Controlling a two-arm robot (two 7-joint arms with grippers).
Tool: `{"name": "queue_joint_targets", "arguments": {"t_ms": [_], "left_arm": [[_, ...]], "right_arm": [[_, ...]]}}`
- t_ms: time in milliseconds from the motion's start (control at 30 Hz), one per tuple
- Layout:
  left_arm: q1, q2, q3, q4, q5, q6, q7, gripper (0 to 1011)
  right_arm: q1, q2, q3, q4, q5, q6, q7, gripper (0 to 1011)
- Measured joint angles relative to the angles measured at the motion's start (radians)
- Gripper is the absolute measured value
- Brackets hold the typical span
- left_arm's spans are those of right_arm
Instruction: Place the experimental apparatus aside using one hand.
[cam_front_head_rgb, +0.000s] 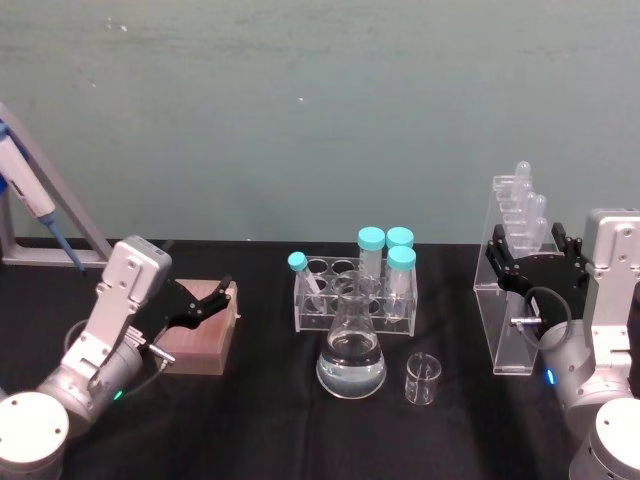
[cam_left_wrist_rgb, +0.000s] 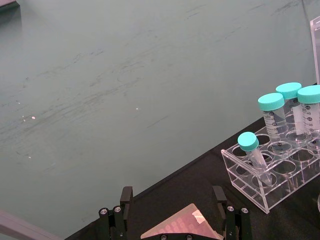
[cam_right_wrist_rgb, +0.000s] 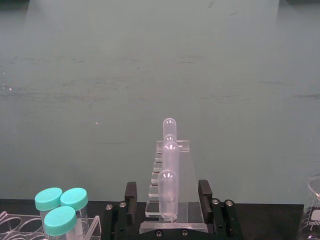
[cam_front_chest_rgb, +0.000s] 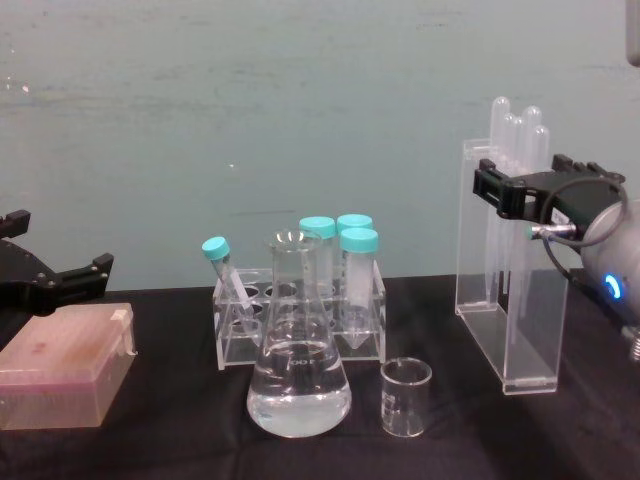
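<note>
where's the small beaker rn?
In the head view, the small glass beaker stands on the black table, just right of the conical flask, in front of the tube rack and left of the acrylic pipette stand.

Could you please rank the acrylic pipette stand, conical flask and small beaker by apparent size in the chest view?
1. acrylic pipette stand, right gripper straddling its upper part
2. conical flask
3. small beaker
Items 2 and 3 sit nearer, yet the order holds. Left gripper rests by the pink box.
</note>
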Motion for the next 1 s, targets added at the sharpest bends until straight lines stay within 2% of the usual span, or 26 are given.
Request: {"name": "queue_joint_targets", "arguments": {"t_ms": [133, 267, 1000], "left_arm": [[0.0, 0.0, 0.0, 0.0, 0.0, 0.0, 0.0, 1000], [0.0, 0.0, 0.0, 0.0, 0.0, 0.0, 0.0, 1000], [0.0, 0.0, 0.0, 0.0, 0.0, 0.0, 0.0, 1000]], "right_arm": [[0.0, 0.0, 0.0, 0.0, 0.0, 0.0, 0.0, 671], [0.0, 0.0, 0.0, 0.0, 0.0, 0.0, 0.0, 599], [0.0, 0.0, 0.0, 0.0, 0.0, 0.0, 0.0, 599]]}}
